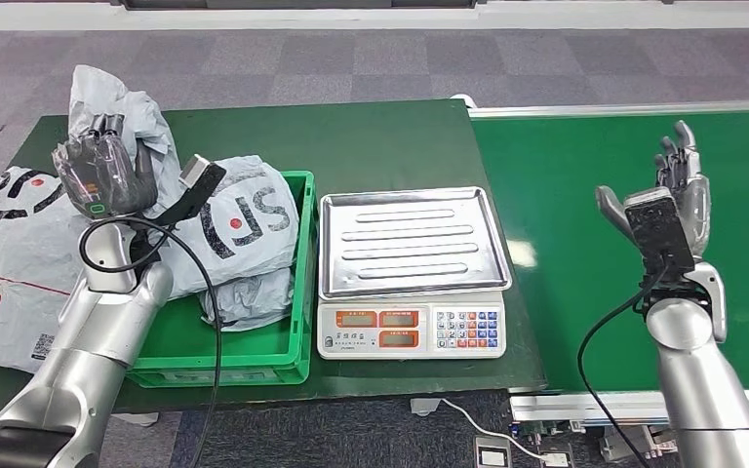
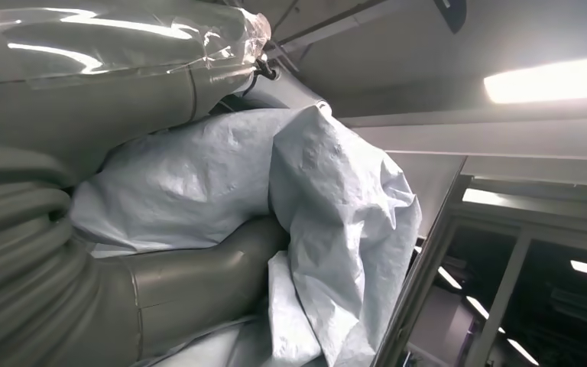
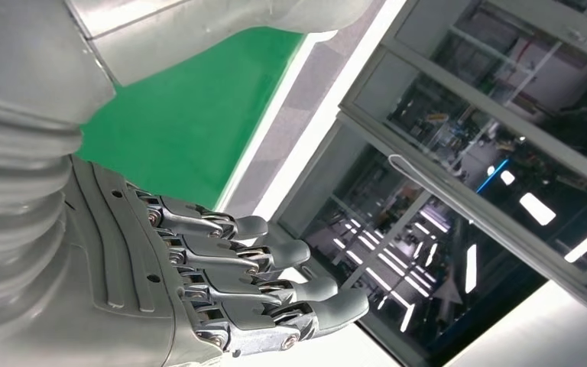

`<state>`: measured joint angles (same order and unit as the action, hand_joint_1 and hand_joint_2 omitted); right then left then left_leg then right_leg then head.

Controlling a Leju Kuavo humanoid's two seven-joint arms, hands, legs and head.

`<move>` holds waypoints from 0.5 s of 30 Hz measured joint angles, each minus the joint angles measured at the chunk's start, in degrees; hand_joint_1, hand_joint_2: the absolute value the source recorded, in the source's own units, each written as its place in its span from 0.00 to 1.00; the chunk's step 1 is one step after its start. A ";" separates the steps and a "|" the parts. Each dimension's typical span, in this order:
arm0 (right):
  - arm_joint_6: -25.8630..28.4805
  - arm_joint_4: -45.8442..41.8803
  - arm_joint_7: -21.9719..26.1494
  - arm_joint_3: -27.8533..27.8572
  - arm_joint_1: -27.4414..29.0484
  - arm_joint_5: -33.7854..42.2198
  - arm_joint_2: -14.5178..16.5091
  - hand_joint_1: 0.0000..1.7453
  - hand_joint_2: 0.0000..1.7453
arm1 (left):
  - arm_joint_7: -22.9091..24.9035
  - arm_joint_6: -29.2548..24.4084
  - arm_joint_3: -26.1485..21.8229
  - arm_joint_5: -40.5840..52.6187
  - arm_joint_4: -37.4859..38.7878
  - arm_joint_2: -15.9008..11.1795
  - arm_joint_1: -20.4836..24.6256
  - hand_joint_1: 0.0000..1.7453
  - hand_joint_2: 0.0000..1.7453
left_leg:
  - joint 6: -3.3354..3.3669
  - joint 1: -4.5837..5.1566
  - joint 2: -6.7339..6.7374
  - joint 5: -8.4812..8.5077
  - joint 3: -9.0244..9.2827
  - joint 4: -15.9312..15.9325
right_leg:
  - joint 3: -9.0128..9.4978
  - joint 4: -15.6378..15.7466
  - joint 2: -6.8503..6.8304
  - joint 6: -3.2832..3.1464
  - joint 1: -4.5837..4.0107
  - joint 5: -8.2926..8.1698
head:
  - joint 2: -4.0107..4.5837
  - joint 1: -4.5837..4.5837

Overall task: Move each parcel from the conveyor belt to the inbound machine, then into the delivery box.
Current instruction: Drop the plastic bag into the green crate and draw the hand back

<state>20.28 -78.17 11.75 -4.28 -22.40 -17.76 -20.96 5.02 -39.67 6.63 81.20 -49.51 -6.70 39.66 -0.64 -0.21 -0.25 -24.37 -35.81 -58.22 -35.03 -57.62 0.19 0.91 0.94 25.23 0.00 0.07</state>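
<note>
Head view: left hand (image 1: 107,174) grips a grey parcel (image 1: 122,102), raised over the green delivery box (image 1: 297,283) beside the scale (image 1: 412,244). Right hand (image 1: 681,190) empty, fingers extended, above the conveyor belt (image 1: 585,195).
Left wrist view: parcel (image 2: 306,214) bunched between fingers.
Right wrist view: fingers (image 3: 275,252) straight.
Judgement: lower before letting go; box already crowded.
</note>
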 joint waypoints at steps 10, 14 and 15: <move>-4.24 -4.26 0.18 4.86 4.59 -0.09 -1.87 0.00 1.00 | -12.60 -0.10 -2.02 -18.21 -22.96 0.98 -27.42 0.00 1.00 | 0.12 0.15 0.63 -0.59 0.28 0.05 | 0.04 0.04 0.51 -0.04 0.13 0.36 | 0.00 0.00; -3.40 -3.22 0.53 4.80 2.48 -0.44 -1.37 0.00 1.00 | -15.17 -0.06 0.22 -21.40 -25.79 2.06 -26.93 0.00 1.00 | 0.19 0.11 0.11 -0.45 0.25 0.05 | 0.21 0.06 -0.06 0.00 0.09 0.39 | 0.00 0.00; -3.24 -2.99 0.67 4.78 2.09 -0.26 -1.27 0.00 1.00 | -16.12 -0.04 1.07 -22.34 -25.83 2.33 -26.05 0.00 1.00 | 0.18 0.09 0.03 -0.40 0.25 0.05 | 0.26 0.06 -0.13 0.00 0.07 0.39 | 0.00 0.00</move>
<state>17.04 -81.16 12.43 0.50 -20.31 -18.03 -22.23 -11.10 -39.71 7.70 58.86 -75.34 -4.37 13.61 -0.46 -0.12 -0.23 -24.77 -35.56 -58.17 -34.77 -57.56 0.05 0.91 1.01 25.62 0.00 0.07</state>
